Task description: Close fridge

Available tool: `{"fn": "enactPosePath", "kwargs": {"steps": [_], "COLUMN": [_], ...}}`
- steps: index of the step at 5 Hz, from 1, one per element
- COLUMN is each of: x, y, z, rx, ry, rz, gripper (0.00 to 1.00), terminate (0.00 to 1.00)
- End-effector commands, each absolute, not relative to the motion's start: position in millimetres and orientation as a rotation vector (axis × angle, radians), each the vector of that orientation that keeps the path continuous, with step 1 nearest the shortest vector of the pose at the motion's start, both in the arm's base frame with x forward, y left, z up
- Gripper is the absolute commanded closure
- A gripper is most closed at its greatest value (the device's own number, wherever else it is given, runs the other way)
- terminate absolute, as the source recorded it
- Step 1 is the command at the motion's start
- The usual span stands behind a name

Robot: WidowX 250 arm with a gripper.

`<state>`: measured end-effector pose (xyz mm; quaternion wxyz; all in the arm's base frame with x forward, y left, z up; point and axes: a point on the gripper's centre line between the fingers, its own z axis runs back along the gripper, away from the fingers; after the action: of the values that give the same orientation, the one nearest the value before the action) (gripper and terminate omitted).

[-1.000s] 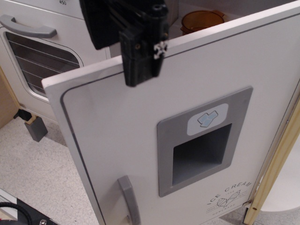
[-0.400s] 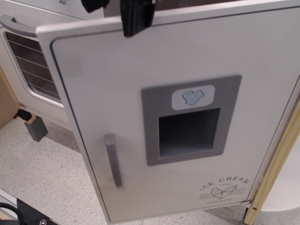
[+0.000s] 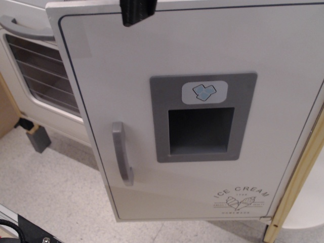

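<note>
The white fridge door (image 3: 152,55) fills most of the view and faces me almost squarely, still a little ajar. It has a grey vertical handle (image 3: 122,153), a grey recessed ice-dispenser panel (image 3: 202,117) and the "ICE CREAM" print (image 3: 242,198). Only the tip of a black gripper finger (image 3: 137,11) shows, hooked over the door's top edge at the frame's top. The rest of the gripper is out of view above.
The white oven door with its wire-rack window (image 3: 40,71) and horizontal grey handle (image 3: 23,28) stands behind the fridge door on the left. A wooden frame post (image 3: 296,187) runs along the right. A small grey block (image 3: 38,137) sits on the speckled floor (image 3: 50,192).
The fridge door has swung from wide open toward shut, now hiding the fridge's inside and the orange pot. The gripper moved up and mostly out of view.
</note>
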<state>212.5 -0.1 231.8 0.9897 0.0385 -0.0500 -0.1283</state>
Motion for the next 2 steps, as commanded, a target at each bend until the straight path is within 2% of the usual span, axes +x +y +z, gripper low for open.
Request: {"fn": "enactPosePath", "kwargs": {"steps": [1, 2], "x": [190, 187], "y": [-7, -5], "z": [212, 178], "rx": [0.132, 0.12], "ry": [-0.148, -0.164], "rz": [-0.288, -0.245], "gripper": [0.0, 0.0], "terminate": [0.0, 0.0]}}
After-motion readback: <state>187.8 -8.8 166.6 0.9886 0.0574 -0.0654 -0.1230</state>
